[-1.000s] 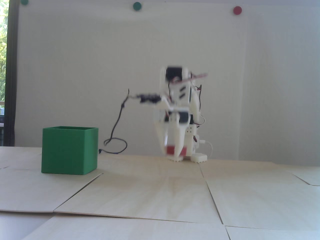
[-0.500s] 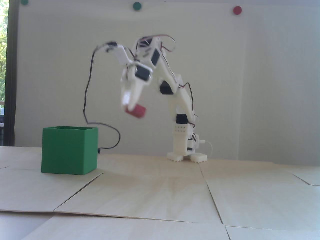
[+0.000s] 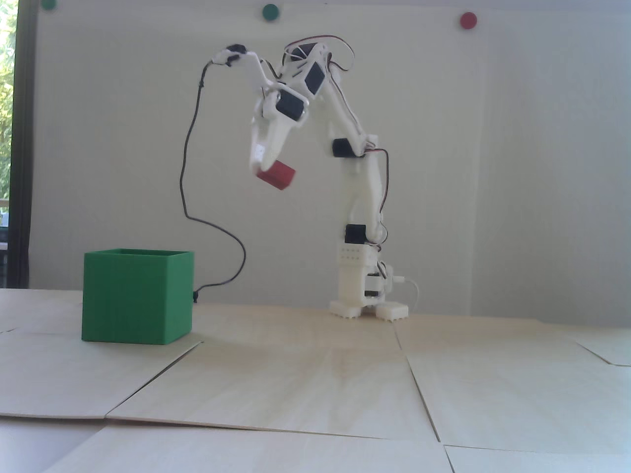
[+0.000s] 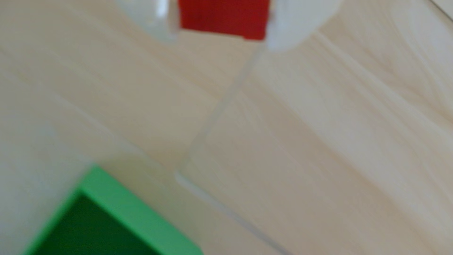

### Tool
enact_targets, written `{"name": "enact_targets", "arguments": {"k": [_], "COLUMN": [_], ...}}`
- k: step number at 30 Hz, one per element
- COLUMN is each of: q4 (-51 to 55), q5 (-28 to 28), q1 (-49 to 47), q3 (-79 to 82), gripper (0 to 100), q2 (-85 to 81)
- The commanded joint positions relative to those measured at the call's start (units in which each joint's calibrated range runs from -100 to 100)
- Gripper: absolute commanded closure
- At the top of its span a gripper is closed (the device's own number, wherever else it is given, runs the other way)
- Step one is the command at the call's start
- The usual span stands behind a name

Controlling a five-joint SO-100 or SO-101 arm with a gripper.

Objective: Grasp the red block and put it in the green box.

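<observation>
Pale wooden table (image 3: 345, 374), panels butted together with visible seams; nothing on it but the arm's base and the box. White arm (image 3: 362, 197) stands at the back, reared up tall and bent over toward the left of the fixed view. Green box (image 3: 135, 298) sits on the table low and to the left, well apart from the arm's base, open top up; in the wrist view only one corner of its rim (image 4: 137, 201) shows at the bottom, dark inside, nothing seen in it. Gripper (image 3: 263, 170) points down and hangs high above the table, right of the box and well above its rim. Its jaws are closed on the red block (image 3: 277, 174), which sits tilted at the very tips; the wrist view, blurred, shows the block (image 4: 223, 18) pinched between the two white fingers (image 4: 291, 27). Step in hand, as I judge it: carry over the box. Best to swing left until the opening lies squarely beneath the block, then lower close to the rim before letting go, since a drop from this height could bounce out. Grip is shallow, so move smoothly.
</observation>
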Motion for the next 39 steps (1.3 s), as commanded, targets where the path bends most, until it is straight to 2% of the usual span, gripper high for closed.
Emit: {"name": "enact_targets", "arguments": {"k": [1, 9, 20, 25, 30, 39], "q4": [0.0, -21.8, -44.6, -55.8, -58.4, -59.0], "q5": [1.8, 1.3, 1.8, 1.5, 1.3, 1.2], "q1": [1.3, 2.3, 18.9, 21.7, 20.2, 9.9], "q3": [7.2, 8.6, 8.6, 8.6, 8.5, 8.7], "gripper": [98, 98, 98, 98, 98, 98], "q2": [-11.8, -11.2, -1.8, 3.6, 4.6, 3.9]}}
